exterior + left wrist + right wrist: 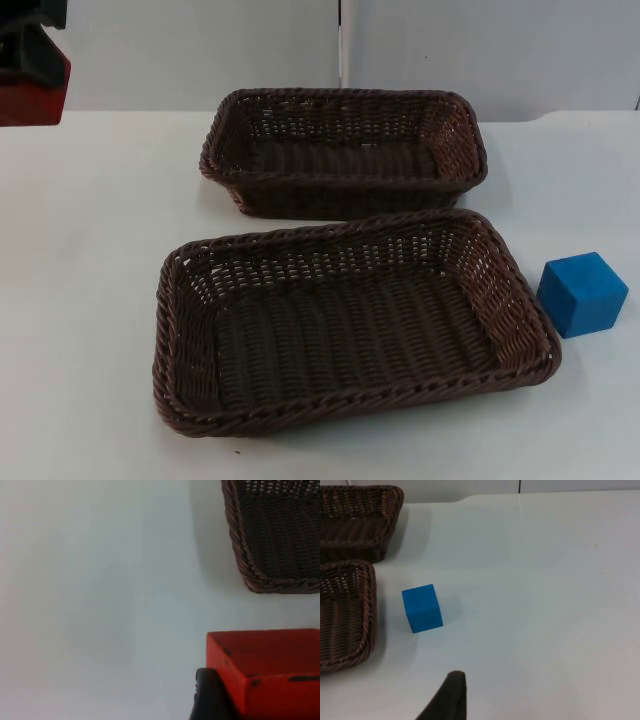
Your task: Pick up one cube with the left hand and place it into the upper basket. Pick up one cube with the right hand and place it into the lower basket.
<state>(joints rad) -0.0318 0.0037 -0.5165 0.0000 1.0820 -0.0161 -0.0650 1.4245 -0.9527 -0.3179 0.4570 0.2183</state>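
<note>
Nearest the top camera, the lower basket (pixel 350 395) was seen lying on the white counter (pixel 90 300), its long side running across the picture and its inside holding nothing. Just behind it, apart by a narrow strip of counter, the upper basket (pixel 345 190) was set, likewise of dark brown wicker. A blue cube (pixel 582 293) was placed on the counter just beside the lower basket's right end, not touching it. At the far edge, the counter was bounded by a grey partition wall (pixel 200 50), in which a thin vertical seam could be made out. At the upper left corner, the left pincer (pixel 30 60) was held above the counter with a red cube (pixel 30 95) in it.

From the left wrist, the red cube (pixel 270 672) was seen pinched against a black fingertip (pixel 207 697), well above the pale counter (pixel 100 605); a corner of one wicker basket (pixel 280 535) was visible beyond it.

From the right wrist, the blue cube (pixel 422 608) was seen resting on the counter (pixel 545 605) near the ends of both baskets, the upper basket (pixel 360 520) and the lower basket (pixel 345 615). One black fingertip (pixel 450 697) of the right pincer was shown; that pincer was spread wide open.
</note>
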